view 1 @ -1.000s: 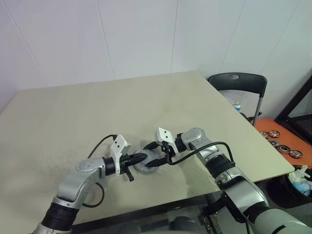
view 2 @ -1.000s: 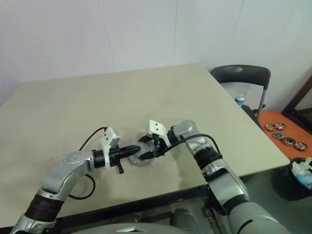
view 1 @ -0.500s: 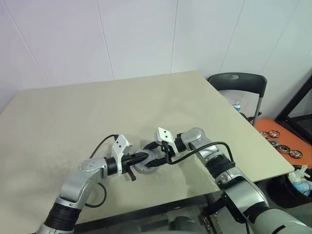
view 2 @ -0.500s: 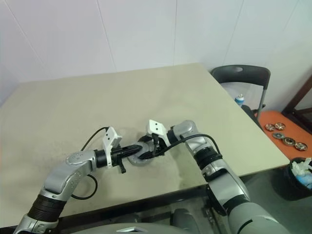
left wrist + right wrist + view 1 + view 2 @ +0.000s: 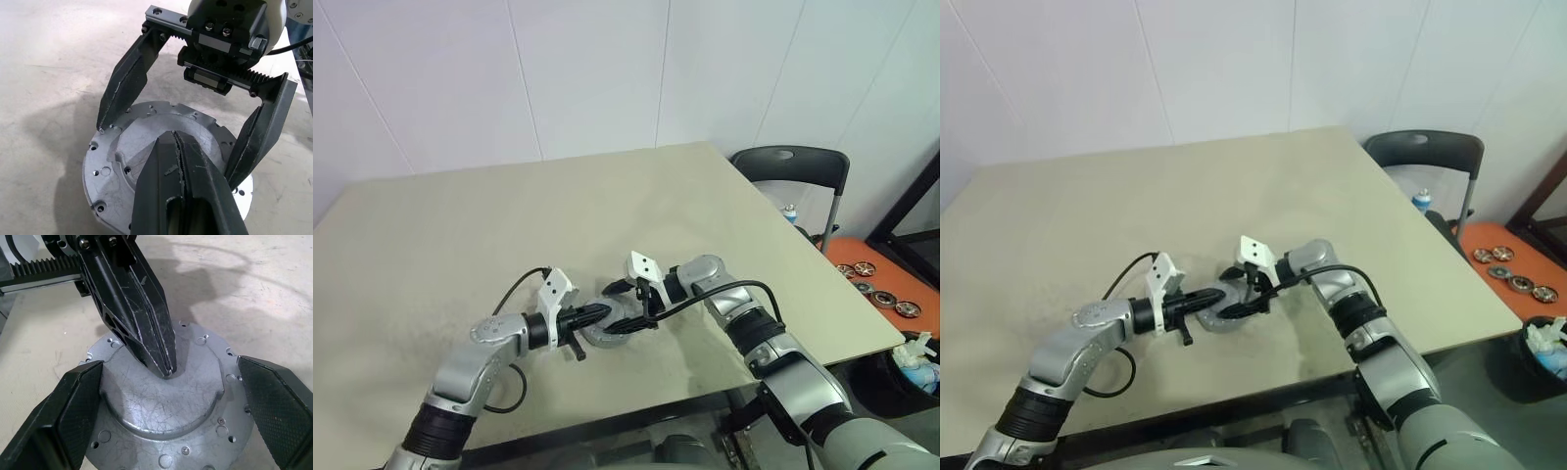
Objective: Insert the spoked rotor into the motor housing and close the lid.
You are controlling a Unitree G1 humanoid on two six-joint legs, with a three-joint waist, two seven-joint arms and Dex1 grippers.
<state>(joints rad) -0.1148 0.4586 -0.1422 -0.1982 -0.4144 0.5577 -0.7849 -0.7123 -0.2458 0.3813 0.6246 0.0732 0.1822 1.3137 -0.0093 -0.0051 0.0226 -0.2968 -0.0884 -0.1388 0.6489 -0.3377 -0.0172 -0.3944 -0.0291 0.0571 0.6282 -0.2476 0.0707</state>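
We see the lid (image 5: pixel 166 401) lying plain face up on the table (image 5: pixel 509 225), covering the housing beneath. Our left hand (image 5: pixel 177 161), fingers pressed together, rests its tip on the lid's middle. Our right hand (image 5: pixel 168 396) is spread wide, fingers flanking the lid's rim.

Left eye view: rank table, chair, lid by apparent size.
1. table
2. chair, though it stands farther off, so its look may understate it
3. lid, mostly covered by the fingers of both grippers
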